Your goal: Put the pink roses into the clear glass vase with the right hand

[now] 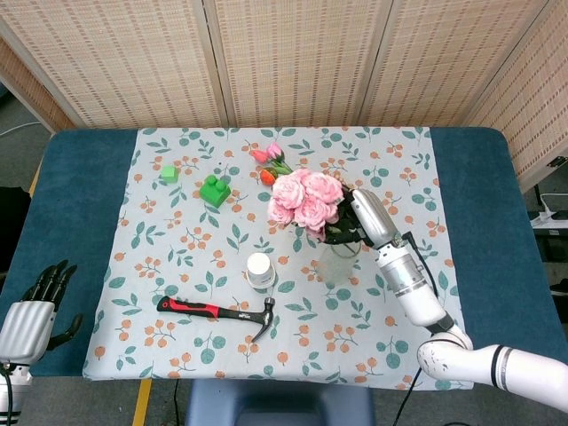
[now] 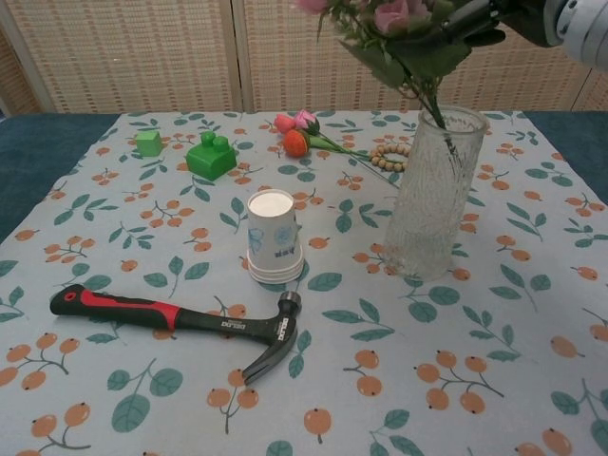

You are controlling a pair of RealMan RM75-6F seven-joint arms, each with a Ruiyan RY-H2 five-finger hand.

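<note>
A bunch of pink roses [image 1: 304, 198] with green leaves [image 2: 407, 59] stands with its stems inside the clear glass vase [image 2: 433, 193], tilted to the left. My right hand [image 1: 353, 226] grips the stems just above the vase's rim, its dark fingers [image 2: 472, 21] at the top of the chest view. The vase [image 1: 338, 260] stands upright on the flowered cloth, right of centre. My left hand [image 1: 40, 300] hangs off the table's near left corner, fingers apart, holding nothing.
A white paper cup [image 2: 275, 236] stands left of the vase. A red and black hammer [image 2: 180, 320] lies in front. Further back are fake tulips [image 2: 302, 132], a bead bracelet [image 2: 388, 156], a green block [image 2: 211, 156] and a small green cube [image 2: 148, 142].
</note>
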